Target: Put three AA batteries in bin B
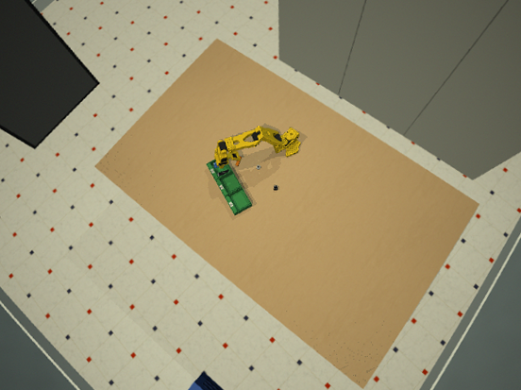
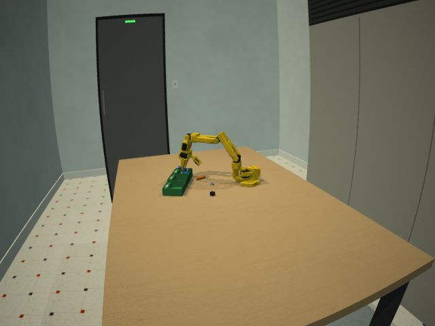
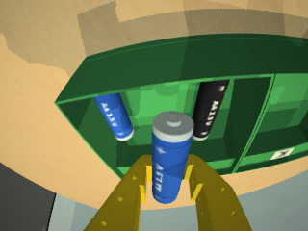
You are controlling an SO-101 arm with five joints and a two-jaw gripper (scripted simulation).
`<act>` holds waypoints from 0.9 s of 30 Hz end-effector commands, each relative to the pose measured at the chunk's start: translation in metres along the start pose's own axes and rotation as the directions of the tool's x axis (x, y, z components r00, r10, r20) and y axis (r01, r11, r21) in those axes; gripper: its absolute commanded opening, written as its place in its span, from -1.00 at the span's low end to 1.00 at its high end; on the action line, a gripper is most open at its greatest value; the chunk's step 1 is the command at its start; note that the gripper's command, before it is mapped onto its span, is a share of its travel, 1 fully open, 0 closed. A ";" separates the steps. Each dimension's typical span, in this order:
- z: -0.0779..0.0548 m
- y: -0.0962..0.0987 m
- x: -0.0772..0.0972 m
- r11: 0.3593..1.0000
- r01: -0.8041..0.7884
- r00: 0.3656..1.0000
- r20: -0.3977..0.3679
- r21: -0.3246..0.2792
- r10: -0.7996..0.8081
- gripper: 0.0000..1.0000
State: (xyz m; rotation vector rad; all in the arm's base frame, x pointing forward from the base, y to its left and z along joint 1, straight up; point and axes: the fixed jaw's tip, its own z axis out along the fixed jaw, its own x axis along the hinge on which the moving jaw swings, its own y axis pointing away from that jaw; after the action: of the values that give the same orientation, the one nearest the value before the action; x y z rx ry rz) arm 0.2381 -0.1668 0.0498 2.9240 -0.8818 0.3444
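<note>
The hand is clenched on a blue AA battery, which stands upright between the 2 yellow fingers with its grey cap up. It hangs just above the end compartment of the green bin tray, near that compartment's close wall.

That end compartment already holds 2 batteries: a second blue AA battery at the left, leaning against the back wall, and a black battery at the right, beside the divider. The next compartment to the right shows only a small white label on the ledge along its close wall; its letter is too small to read, so which compartment is B cannot be told.

In the exterior view the tray lies on the desk left of the arm's base, with the hand over its far end. An orange cylinder lies on the desk just right of the tray. Nearer, a small pale object and a small black object sit apart from the tray.
</note>
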 end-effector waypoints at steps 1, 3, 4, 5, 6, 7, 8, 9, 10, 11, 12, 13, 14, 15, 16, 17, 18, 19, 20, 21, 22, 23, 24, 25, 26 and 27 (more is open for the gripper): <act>-0.015 0.002 0.010 1.000 0.001 0.997 -0.079 -0.001 -0.001 -1.00; -0.018 0.002 0.010 1.000 0.001 0.995 -0.097 -0.001 -0.001 -1.00; -0.018 0.002 0.010 1.000 0.001 0.995 -0.097 -0.001 -0.001 -1.00; -0.018 0.002 0.010 1.000 0.001 0.995 -0.097 -0.001 -0.001 -1.00; -0.018 0.002 0.010 1.000 0.001 0.995 -0.097 -0.001 -0.001 -1.00; -0.018 0.002 0.010 1.000 0.001 0.995 -0.097 -0.001 -0.001 -1.00; -0.018 0.002 0.010 1.000 0.001 0.995 -0.097 -0.001 -0.001 -1.00; -0.018 0.002 0.010 1.000 0.001 0.995 -0.097 -0.001 -0.001 -1.00; -0.018 0.002 0.010 1.000 0.001 0.995 -0.097 -0.001 -0.001 -1.00; -0.018 0.002 0.010 1.000 0.001 0.995 -0.097 -0.001 -0.001 -1.00; -0.018 0.002 0.010 1.000 0.001 0.995 -0.097 -0.001 -0.001 -1.00; -0.018 0.002 0.010 1.000 0.001 0.995 -0.097 -0.001 -0.001 -1.00; -0.018 0.002 0.010 1.000 0.001 0.995 -0.097 -0.001 -0.001 -1.00; -0.018 0.002 0.010 1.000 0.001 0.995 -0.097 -0.001 -0.001 -1.00; -0.018 0.002 0.010 1.000 0.001 0.995 -0.097 -0.001 -0.001 -1.00; -0.018 0.002 0.010 1.000 0.001 0.995 -0.097 -0.001 -0.001 -1.00; -0.018 0.002 0.010 1.000 0.001 0.995 -0.097 -0.001 -0.001 -1.00; -0.018 0.002 0.010 1.000 0.001 0.995 -0.097 -0.001 -0.001 -1.00; -0.018 0.002 0.010 1.000 0.001 0.995 -0.097 -0.001 -0.001 -1.00; -0.018 0.002 0.010 1.000 0.001 0.995 -0.097 -0.001 -0.001 -1.00; -0.018 0.002 0.010 1.000 0.001 0.995 -0.097 -0.001 -0.001 -1.00; -0.017 0.002 0.010 1.000 0.001 0.995 -0.097 -0.001 -0.001 -1.00; -0.017 0.002 0.010 1.000 0.001 0.995 -0.097 -0.001 -0.001 -1.00; -0.016 0.002 0.010 1.000 0.001 0.995 -0.097 -0.001 -0.001 -1.00; -0.015 0.002 0.009 1.000 0.001 0.995 -0.097 -0.001 -0.001 -1.00; -0.015 0.002 0.009 1.000 0.001 0.995 -0.097 -0.001 -0.001 -1.00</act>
State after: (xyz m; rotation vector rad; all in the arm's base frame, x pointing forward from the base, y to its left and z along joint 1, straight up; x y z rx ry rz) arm 0.2373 -0.1663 0.0502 2.9164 -0.8795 0.3694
